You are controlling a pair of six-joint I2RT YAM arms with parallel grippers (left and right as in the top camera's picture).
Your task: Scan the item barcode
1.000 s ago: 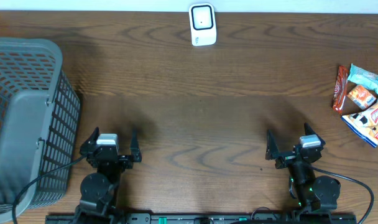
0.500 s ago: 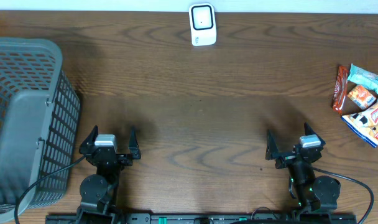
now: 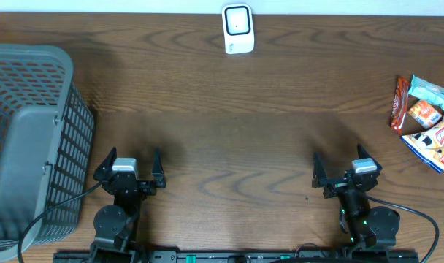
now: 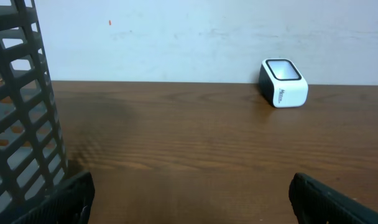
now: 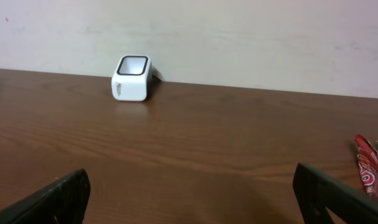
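Left jaws: gaping open, empty.
Right jaws: gaping open, empty.
Snack packets (image 3: 425, 120): lying far right.
Scanner (image 3: 237, 29): sitting at back.

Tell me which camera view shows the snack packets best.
The overhead view shows them best: most of the pile of snack packets lies in sight, with nothing in front of it. The right wrist view catches only part of a red packet at the right border of its picture. The left wrist view shows none of them.
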